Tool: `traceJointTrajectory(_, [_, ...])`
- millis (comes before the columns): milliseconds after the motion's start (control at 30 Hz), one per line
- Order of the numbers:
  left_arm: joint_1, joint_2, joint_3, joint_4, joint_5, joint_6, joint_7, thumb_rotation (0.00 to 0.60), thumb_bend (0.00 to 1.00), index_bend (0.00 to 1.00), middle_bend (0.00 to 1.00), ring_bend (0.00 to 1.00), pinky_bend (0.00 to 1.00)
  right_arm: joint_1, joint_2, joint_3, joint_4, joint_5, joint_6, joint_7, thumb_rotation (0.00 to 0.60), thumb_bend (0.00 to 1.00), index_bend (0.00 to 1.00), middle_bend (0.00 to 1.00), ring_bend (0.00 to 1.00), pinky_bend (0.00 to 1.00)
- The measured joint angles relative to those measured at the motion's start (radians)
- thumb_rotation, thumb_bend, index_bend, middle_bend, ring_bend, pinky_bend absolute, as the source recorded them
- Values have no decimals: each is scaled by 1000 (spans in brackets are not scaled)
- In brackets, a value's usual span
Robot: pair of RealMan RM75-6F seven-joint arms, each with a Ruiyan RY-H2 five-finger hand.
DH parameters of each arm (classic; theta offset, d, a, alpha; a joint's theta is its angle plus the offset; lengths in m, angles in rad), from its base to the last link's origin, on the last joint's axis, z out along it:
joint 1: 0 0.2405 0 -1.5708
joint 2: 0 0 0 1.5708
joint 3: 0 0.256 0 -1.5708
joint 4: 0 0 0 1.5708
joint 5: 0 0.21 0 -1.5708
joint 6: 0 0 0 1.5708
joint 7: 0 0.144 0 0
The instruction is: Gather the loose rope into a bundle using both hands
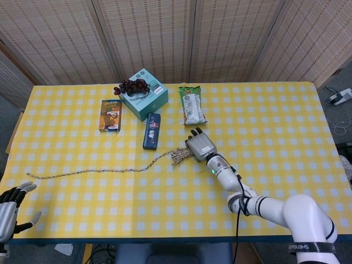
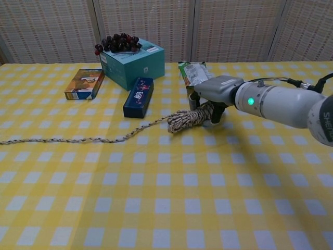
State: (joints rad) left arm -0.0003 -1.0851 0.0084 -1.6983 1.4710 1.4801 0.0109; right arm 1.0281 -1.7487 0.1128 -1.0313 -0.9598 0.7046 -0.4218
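Yellow-and-white checked counter point(image 1: 275, 126) fills both views; its near edge is cut off in the chest view.

Right arm, white, reaches in from lower right; its shoulder end is cut off by the frame in both views. Right hand point(image 1: 201, 147), grey, sits over the bunched end of the rope, fingers point(image 2: 215, 113) curled down around it and gripping it. The bunch is partly hidden under the palm, so can't tell how much of it the hand covers.

One teal cardboard box point(image 1: 144, 97) at the back of the counter, one cluster of dark grapes point(image 1: 132, 86) on top of it.

One speckled tan braided rope point(image 1: 93, 171): bunched end near counter centre, just in front of the snack bag, loose tail trailing left across the counter to the left edge. The tail's far end is cut off in the chest view; the head view shows it ending near the left hand.

Left hand point(image 1: 11, 209), dark, only partly in frame at lower left of the head view, above the counter's left edge, fingers spread, holding nothing. Not seen in the chest view.

One green-and-white snack bag point(image 1: 192, 104), one orange flat box point(image 1: 110, 115), one dark blue narrow box point(image 1: 152, 131). Print on all three is too small to read.
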Motion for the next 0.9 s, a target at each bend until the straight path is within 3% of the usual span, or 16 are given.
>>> traceJointTrajectory(367, [-4,-1,-2,0,-3,-8,0,600,280,258,177,153,130,-12,-46,20,60,-14,-1,5,600,265,497,408,194,149])
traceJointTrajectory(500, [-5,-3,-2,3,-4,-10,-1,600,280,258,177,153,130,-15,-57,29,72,-26,-4,23,600,326,557,451,238,197])
traceJointTrajectory(733, [-4,-3,-2,9,-10,-12,-8,600,280,258,177,153,130,-25,-72,45,95,-57,-8,78,600,464,661,536,331,399])
traceJointTrajectory(900, [-10,9,-9,12,-13,-15,-21,600,280,258,177,153,130,-40,-54,56,79,-99,5,140,600,577,704,572,371,468])
